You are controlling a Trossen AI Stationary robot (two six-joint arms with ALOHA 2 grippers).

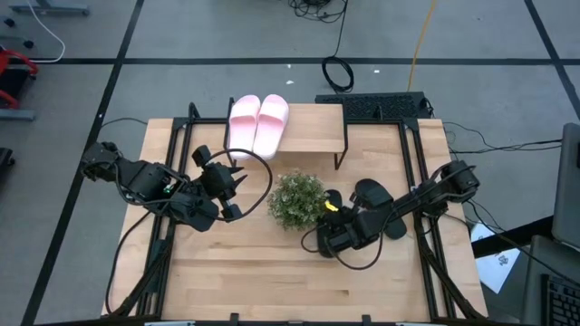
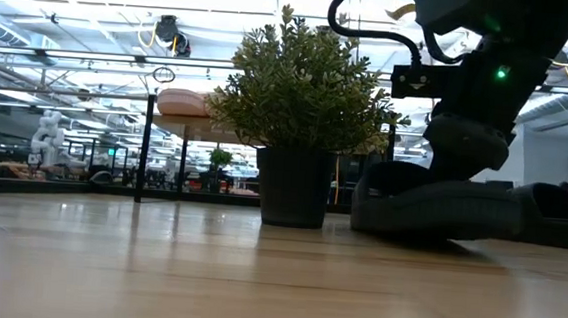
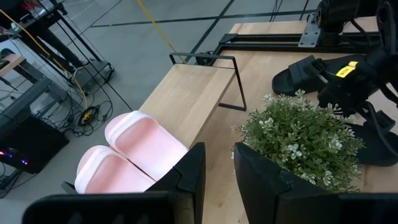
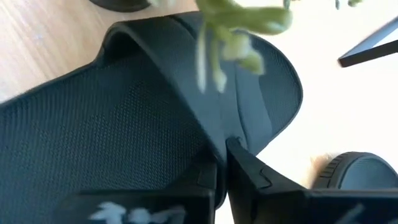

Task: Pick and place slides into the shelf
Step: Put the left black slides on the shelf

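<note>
Wooden surface (image 1: 272, 272): light plank top, bare across the lower part of the high view.

Right gripper (image 1: 333, 210): centre-right of the high view, just right of the plant, low over a black slide (image 1: 337, 237). In the right wrist view its fingers (image 4: 245, 165) stand nearly together against the strap of that black slide (image 4: 124, 124); whether they actually pinch it cannot be told. The low view shows this slide (image 2: 441, 205) lying flat on the surface at right of frame, the arm coming down onto it.

Second black slide (image 1: 381, 206): just right of the first, partly under the right arm, flat on the surface.

Potted plant (image 1: 296, 199): small green leafy bush in a dark pot, centre of the high view, between the two grippers.

Left gripper (image 1: 237, 192): centre-left of the high view, just left of the plant, fingers (image 3: 193, 171) a little apart and holding nothing.

Shelf (image 1: 317, 127): light wood top on thin black legs, upper centre of the high view.

Pale pink slides (image 1: 258, 125): two, side by side and touching, on the left end of the shelf top, heels overhanging its near edge.
</note>
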